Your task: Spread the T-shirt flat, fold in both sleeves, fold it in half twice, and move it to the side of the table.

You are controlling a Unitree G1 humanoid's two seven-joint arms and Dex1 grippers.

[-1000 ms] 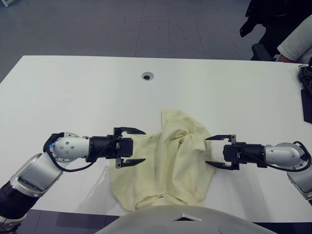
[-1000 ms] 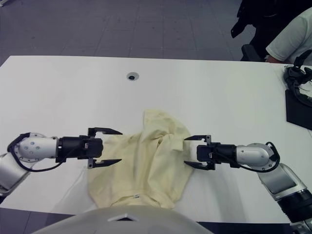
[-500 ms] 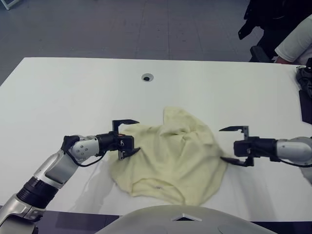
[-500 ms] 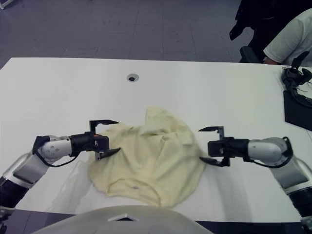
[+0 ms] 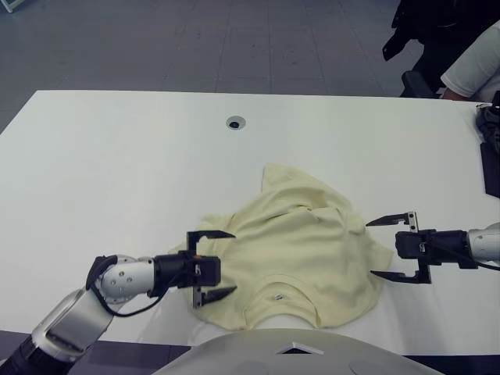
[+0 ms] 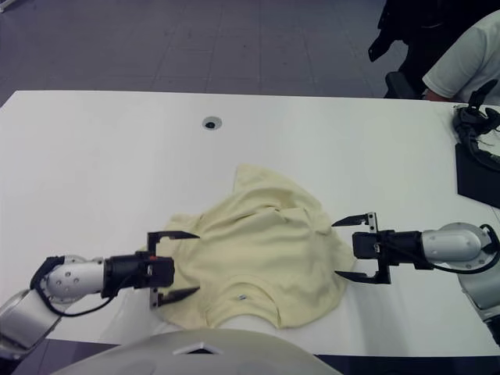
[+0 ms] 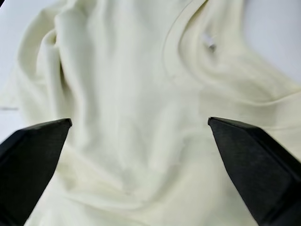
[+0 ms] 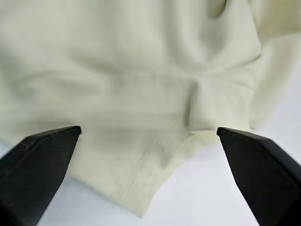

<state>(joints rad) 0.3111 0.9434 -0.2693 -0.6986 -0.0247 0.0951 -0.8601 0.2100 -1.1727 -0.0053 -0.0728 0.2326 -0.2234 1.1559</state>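
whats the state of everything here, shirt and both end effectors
T-shirt: rumpled on the table, not spread flat, nothing folded yet, collar toward the robot.
left end effector: open, at the shirt's left edge, gripping nothing.
right end effector: open, at the shirt's right edge, gripping nothing.

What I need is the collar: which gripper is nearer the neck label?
Left. Left gripper sits just left of the neck label; right gripper sits at the T-shirt's right edge.
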